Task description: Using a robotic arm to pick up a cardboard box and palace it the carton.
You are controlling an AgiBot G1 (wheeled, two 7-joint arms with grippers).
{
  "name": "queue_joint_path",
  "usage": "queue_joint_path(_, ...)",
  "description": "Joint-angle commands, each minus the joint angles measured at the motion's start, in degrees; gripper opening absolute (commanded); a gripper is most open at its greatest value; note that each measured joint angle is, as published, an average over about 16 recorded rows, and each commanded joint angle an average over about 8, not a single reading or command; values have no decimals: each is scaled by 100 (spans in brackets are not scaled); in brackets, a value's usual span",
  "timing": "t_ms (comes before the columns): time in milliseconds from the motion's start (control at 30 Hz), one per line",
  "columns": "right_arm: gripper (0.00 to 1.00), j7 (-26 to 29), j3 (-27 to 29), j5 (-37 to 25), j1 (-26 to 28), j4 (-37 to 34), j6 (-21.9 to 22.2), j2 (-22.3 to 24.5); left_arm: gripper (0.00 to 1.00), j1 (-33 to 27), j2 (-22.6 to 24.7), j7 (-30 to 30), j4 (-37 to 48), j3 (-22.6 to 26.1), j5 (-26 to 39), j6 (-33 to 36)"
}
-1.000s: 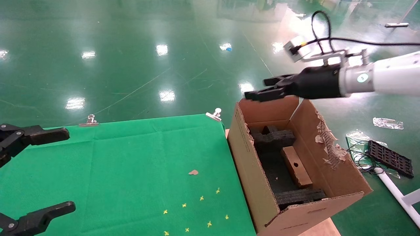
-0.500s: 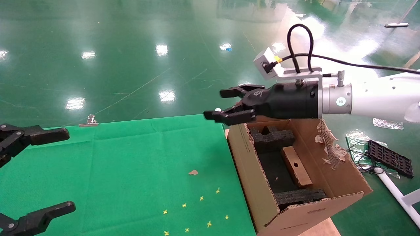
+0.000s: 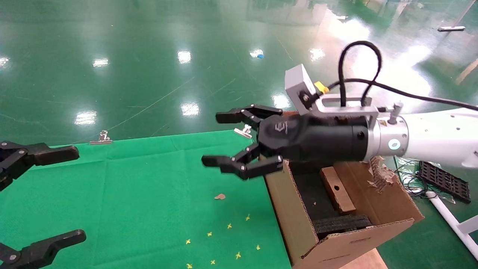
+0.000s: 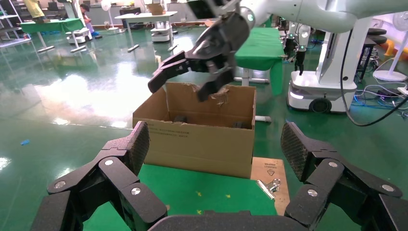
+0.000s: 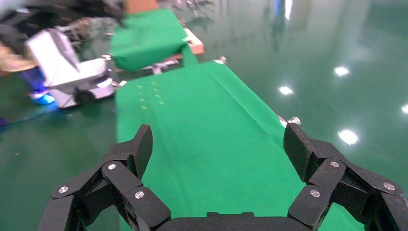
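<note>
The slim brown cardboard box (image 3: 338,188) lies inside the big carton (image 3: 298,224), between black foam inserts (image 3: 341,223). It is free of both grippers. My right gripper (image 3: 216,139), on the white robotic arm (image 3: 440,144), hangs open and empty over the green table's right edge, just left of the carton's near-left wall. The left wrist view shows the carton (image 4: 202,139) with the right gripper (image 4: 180,89) above it. My left gripper (image 3: 76,193) stays open and empty at the table's left edge. Both wrist views show open jaws: left gripper (image 4: 215,144), right gripper (image 5: 216,144).
A green cloth (image 3: 149,179) covers the table, held by metal clips (image 3: 244,130) (image 3: 101,139). Small yellow marks (image 3: 224,239) and a brown scrap (image 3: 220,196) lie on it. On the floor to the right are a black tray (image 3: 444,181) and cables.
My right arm swung from above the carton's far rim leftward and nearer, out over the table's edge, and its fingers stayed wide open. The cardboard box and left arm have not moved.
</note>
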Motion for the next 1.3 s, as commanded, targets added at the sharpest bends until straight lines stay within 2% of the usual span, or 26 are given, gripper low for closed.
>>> queue_joint_path(33,100,-62,223,75,-201,209,-65,19,100,0,0,0,0,1,0,0)
queue_joint_path(300,100,-312,1127,381,-1016,1056,-329,95,100,-1,-1,1,0,3,-2,-1)
queue_joint_path(500,100,-425,1569,533,-1421,1469,-459,131,100,0,-2,2,1,4,-3,-3)
queue_joint_path(1300,100,-409,1486,505,-1342,1388,-432,129,100,1,-2,2,1,4,-4,-3)
